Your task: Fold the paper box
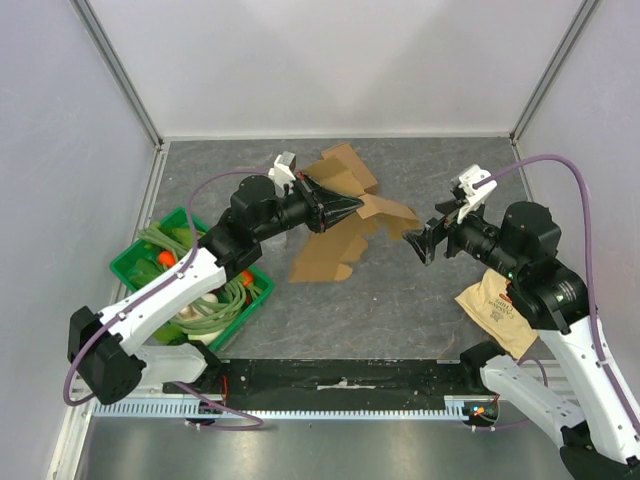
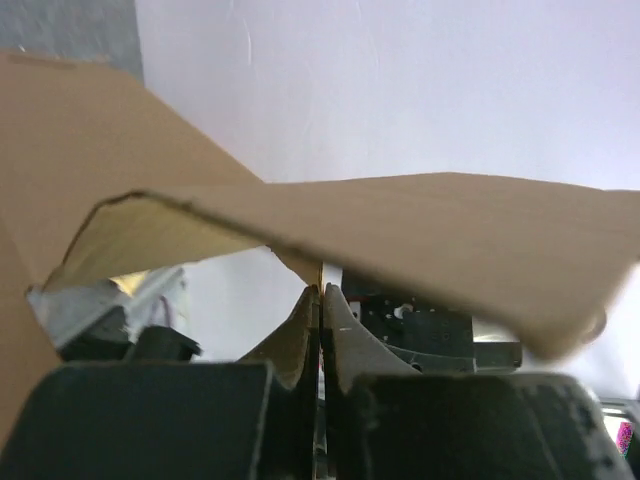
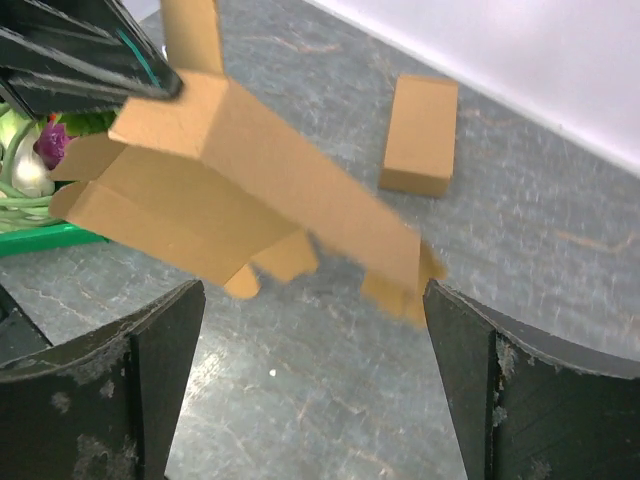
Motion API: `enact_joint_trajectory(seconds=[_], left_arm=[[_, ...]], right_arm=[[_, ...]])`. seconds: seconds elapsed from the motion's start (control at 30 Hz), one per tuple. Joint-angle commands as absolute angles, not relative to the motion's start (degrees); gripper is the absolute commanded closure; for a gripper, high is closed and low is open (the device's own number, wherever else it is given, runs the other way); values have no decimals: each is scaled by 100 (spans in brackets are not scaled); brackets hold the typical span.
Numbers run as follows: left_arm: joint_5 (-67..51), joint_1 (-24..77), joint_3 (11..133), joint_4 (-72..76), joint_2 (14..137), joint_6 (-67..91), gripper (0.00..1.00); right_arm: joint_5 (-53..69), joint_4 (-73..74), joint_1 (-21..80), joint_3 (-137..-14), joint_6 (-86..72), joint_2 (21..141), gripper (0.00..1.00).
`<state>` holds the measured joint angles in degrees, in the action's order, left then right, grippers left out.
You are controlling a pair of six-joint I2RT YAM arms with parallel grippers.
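- Left gripper (image 1: 352, 206): reaches from the left toward the middle of the table (image 1: 400, 320). Its fingers (image 2: 300, 340) are pressed together, with a thin edge of cardboard pinched in the seam between them.
- Paper box (image 3: 250, 170): brown cardboard, partly formed into a long sleeve with its end flaps loose. The left gripper holds it clear of the table by one flap at its upper-left corner (right wrist view). The body slopes down and away from that grip.
- Left wrist view: a wide cardboard panel crosses the frame above the fingers. Another flap fills the left side.
- Right gripper (image 1: 418, 245): spread wide, nothing between its fingers (image 3: 150, 370). It faces the free end of the paper box from the right.
- Right wrist view: the lower end flaps of the box lie near the right-hand finger. Cannot tell whether they touch; that part is blurred.
- Top view: the box hangs over the middle of the table, between the two grippers. The right gripper sits just beside its right end.
- Small closed carton (image 3: 420, 135): same brown cardboard, lying flat on the table beyond the held box, toward the back wall.
- Green basket (image 1: 125, 268): left side of the table, under the left arm. Holds pale green coiled long beans and something orange.
- Brown paper bag (image 1: 495, 305): printed, lying flat on the right side of the table, partly under the right arm.
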<state>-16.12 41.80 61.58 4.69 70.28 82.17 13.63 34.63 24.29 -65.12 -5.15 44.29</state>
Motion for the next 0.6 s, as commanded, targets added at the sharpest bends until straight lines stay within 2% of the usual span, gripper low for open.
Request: enact_joint_trajectory(seconds=[0.0, 0.27, 0.43, 0.53, 0.57], left_arm=[[-2478, 4166, 6047, 1081, 7093, 9887, 98], [-2127, 4140, 5572, 941, 6434, 10397, 98], [-2206, 4140, 5537, 940, 6328, 10546, 98], [-2267, 4140, 5520, 984, 6284, 10564, 98], [-2276, 4140, 5493, 984, 6215, 10573, 98]], right_arm=[[1898, 2926, 2505, -6529, 412, 4649, 3], [2504, 2294, 2900, -6232, 967, 4843, 12], [2339, 1610, 3277, -5986, 808, 5096, 19], [1463, 1047, 3542, -5845, 660, 5316, 38], [1433, 985, 3559, -5871, 520, 5387, 49]])
